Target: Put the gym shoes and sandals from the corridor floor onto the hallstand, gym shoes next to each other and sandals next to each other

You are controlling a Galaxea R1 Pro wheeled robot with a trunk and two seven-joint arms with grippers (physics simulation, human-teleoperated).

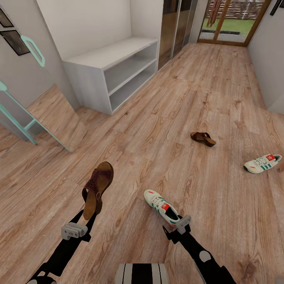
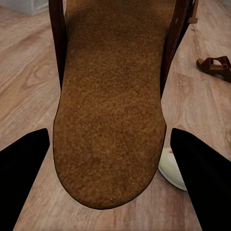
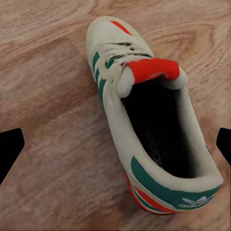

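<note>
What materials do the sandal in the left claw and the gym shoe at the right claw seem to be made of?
Sandal: dark brown strap with punched holes, probably leather; its footbed looks matte and grainy, perhaps suede or cork. Gym shoe: smooth off-white upper, likely leather or synthetic, with green stripes, a red tongue tab and woven-looking laces.

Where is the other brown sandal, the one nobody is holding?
In the head view, the loose sandal lies on the floor right of centre, between the rack and the far gym shoe.
</note>
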